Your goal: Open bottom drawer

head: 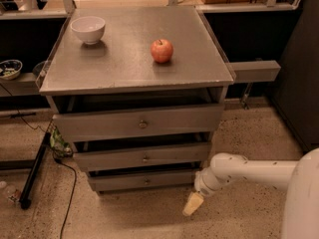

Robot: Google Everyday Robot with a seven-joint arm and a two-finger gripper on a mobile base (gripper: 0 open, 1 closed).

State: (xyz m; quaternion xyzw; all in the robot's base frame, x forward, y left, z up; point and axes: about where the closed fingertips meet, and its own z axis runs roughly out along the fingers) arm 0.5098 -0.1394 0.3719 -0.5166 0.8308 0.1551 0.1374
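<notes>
Claw (193, 203) low over the floor, off the cabinet's front right corner, below and right of the bottom drawer (124, 182). Holding nothing; can't tell how far open. Bottom drawer is the lowest and slimmest of three grey fronts, its small knob (147, 181) at centre; looks about shut. Step in hand, I judge: the approach. Next move calls for swinging left and up to the knob, gripping it, then pulling straight out. Apple (162, 51) and bowl (88, 29) on the tabletop (124, 63), not involved.
</notes>
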